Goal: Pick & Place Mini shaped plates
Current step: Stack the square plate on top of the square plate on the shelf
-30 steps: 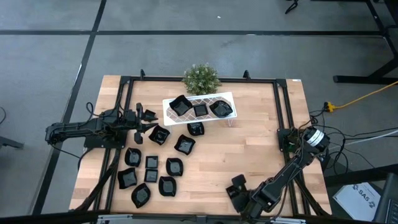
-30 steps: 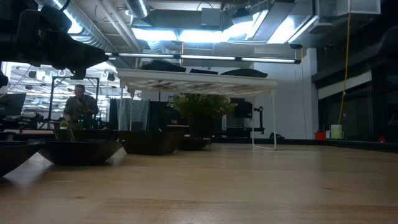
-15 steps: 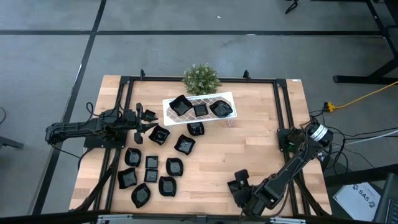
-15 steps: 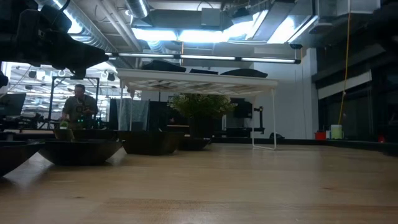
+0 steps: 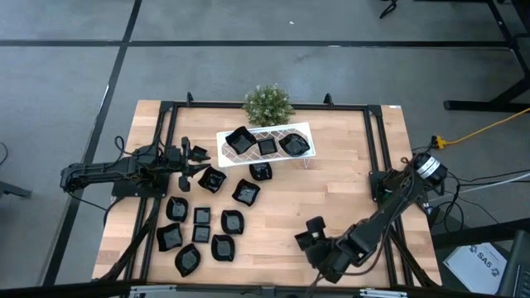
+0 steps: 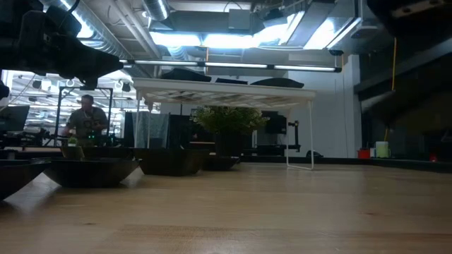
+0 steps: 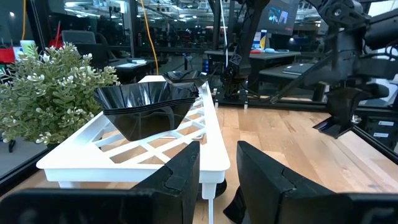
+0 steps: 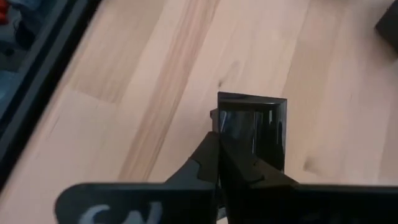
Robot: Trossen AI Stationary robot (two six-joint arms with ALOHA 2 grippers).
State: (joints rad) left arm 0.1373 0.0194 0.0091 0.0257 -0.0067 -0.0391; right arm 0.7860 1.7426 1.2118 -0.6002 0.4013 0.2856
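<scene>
Glossy black mini shaped plates [image 5: 203,223] are lying scattered across a pale wooden table [image 5: 331,199], eleven of them on the boards at the left half: squares, rounds and leaf-like dishes with ribbed, fluted walls. Three more are sitting on a white lattice-patterned rack [image 5: 265,142] standing at the table's far side, just beside a small green bushy plant [image 5: 267,104]. At the near right edge, the right gripper [image 5: 313,236] is clamping a small square black plate [image 8: 252,127], its dark fingers pinched tight on the shiny rim above bare wood grain. At the left edge, the left gripper [image 5: 189,157] is hovering by the rack's end with its fingers parted and nothing between them; a fluted black dish [image 7: 149,106] is resting on the lattice ahead of it
</scene>
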